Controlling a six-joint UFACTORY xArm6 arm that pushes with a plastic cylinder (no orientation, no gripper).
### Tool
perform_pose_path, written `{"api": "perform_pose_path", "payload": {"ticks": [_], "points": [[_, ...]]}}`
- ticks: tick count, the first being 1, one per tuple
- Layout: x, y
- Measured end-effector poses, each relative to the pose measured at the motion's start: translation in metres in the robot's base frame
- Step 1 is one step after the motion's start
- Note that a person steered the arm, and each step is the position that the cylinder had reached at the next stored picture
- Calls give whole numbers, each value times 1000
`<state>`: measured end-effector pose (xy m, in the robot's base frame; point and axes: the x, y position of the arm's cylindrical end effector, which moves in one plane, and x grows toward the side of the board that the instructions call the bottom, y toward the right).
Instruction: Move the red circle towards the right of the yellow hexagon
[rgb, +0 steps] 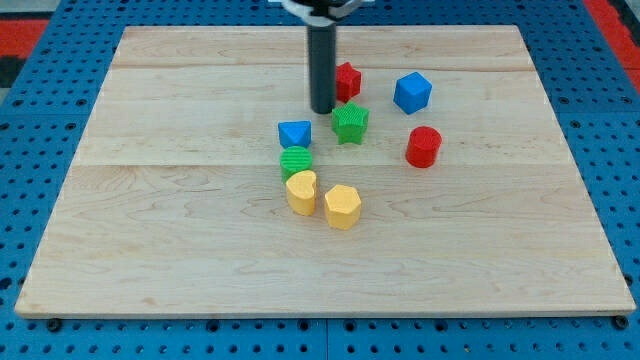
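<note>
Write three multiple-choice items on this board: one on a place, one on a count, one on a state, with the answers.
1. Where is the red circle from the yellow hexagon?
A. upper right
B. lower left
C. directly below

2. How many blue blocks show?
A. one
B. two
C. four

3. What is my tip doing?
A. touching the red circle
B. moving, apart from the red circle
C. out of view

Answers:
1 A, it lies toward the view's top right.
2 B, a blue cube and a blue triangle.
3 B, the green star separates them.
</note>
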<state>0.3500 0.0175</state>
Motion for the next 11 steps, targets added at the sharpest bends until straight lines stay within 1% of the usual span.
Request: {"api": "perform_pose_path", "payload": {"ticks": [2,3,5,8,10,11], "points": [[8,88],[21,109],[49,115],[60,104],[102,103],[115,103]]}}
